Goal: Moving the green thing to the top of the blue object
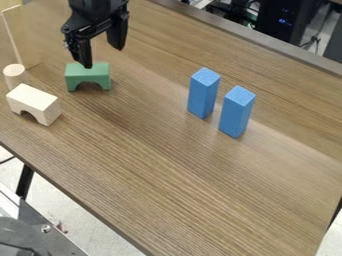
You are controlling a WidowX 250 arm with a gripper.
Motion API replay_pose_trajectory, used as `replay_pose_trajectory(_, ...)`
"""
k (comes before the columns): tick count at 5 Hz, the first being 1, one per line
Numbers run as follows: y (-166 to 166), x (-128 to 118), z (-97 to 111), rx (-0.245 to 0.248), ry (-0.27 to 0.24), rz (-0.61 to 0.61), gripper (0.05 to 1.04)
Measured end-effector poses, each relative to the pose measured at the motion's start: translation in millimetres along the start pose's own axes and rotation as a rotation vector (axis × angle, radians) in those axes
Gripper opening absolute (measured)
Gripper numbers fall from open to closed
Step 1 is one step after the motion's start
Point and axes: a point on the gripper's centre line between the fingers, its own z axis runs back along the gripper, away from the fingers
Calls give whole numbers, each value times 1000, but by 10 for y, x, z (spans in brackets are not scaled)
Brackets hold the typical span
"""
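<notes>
The black gripper (102,56) hangs at the upper left of the camera view, its two fingers spread apart with nothing between them. One fingertip overlaps the top edge of the green arch block (99,74) in the view; whether they touch I cannot tell. That green block stands on the wooden table with its arch opening downward. Right of centre, two tall blue blocks stand upright side by side with a narrow gap, the left one (202,94) a little farther back than the right one (236,113).
A pale wooden arch block (35,103) lies at the left, with a pale cylinder (15,76) just behind it. A thin pale board (15,35) stands at the upper left. The wooden table (167,185) ends in a slanted edge at the lower left.
</notes>
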Motion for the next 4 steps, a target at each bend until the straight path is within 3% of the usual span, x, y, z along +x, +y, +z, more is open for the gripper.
replay_pose_trajectory(1, 36, -49, -86, 29, 21, -3, 998)
replay_pose_trajectory(2, -41, -53, -17, 41, 65, 55, 998)
replay_pose_trajectory(3, -159, -21, 1, 15, 95, 137, 998)
replay_pose_trajectory(4, -232, 32, -66, 3, 88, 225, 998)
